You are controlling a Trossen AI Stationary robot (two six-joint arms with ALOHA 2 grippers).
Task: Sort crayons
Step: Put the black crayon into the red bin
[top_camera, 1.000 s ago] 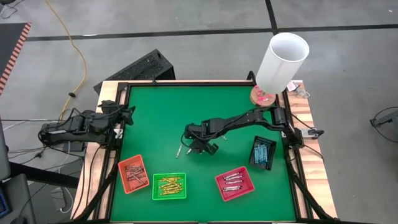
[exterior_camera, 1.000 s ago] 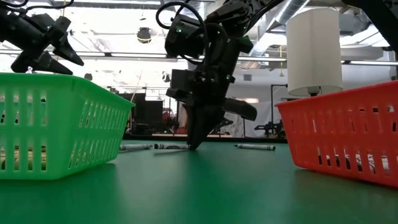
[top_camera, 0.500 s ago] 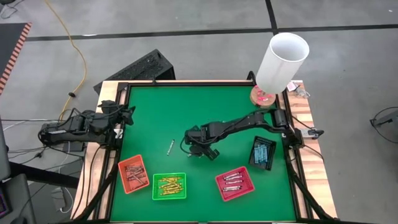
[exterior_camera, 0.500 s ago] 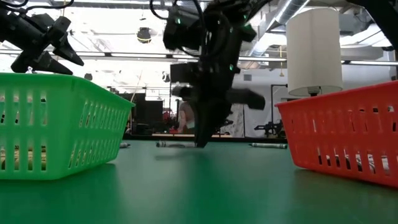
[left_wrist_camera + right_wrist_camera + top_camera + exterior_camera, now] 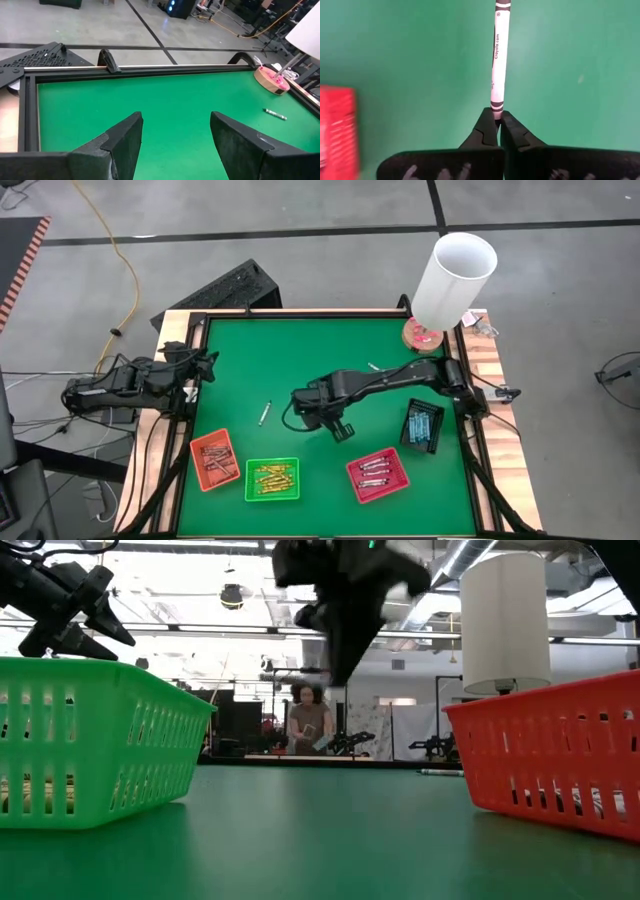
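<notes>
Gripping one silvery grey crayon [image 5: 499, 55] by its end, the right gripper [image 5: 498, 121] has its fingertips pinched together on the stick; in the high view this gripper [image 5: 318, 409] hangs over the green table mat [image 5: 330, 345], just beyond the green tray [image 5: 272, 479] and toward the red tray's side. The low view shows it raised clear of the mat.

Item: green tray, at the near edge of the mat. Contents: yellow-gold crayons [image 5: 272, 477].

Item: orange tray [image 5: 215, 460], just left of the green tray. Contents: reddish-brown crayons [image 5: 215, 459].

Item: red tray [image 5: 378, 474], right of the green tray, well apart from it. Contents: silvery grey crayons [image 5: 375, 470].

Item: black tray [image 5: 422, 426], beyond the red tray and farther right of the green tray, near the mat's right edge. Contents: light blue crayons [image 5: 421, 426].

Item: loose crayon [image 5: 264, 413], lying on the mat just beyond the green tray, between it and the mat's centre; colour cannot be told.

Item: second loose crayon [image 5: 275, 114], lying on the mat far beyond the green tray, toward the far right corner, near a round wooden base [image 5: 421, 335]. A white cylinder [image 5: 453, 279] stands on that base.

Item: left gripper [image 5: 176, 134], fingers spread wide, nothing between them, parked at the mat's left edge, well beyond the orange tray and far left of the green tray.

Item: person [image 5: 309, 720], standing in the room behind the table, seen in the low view.
</notes>
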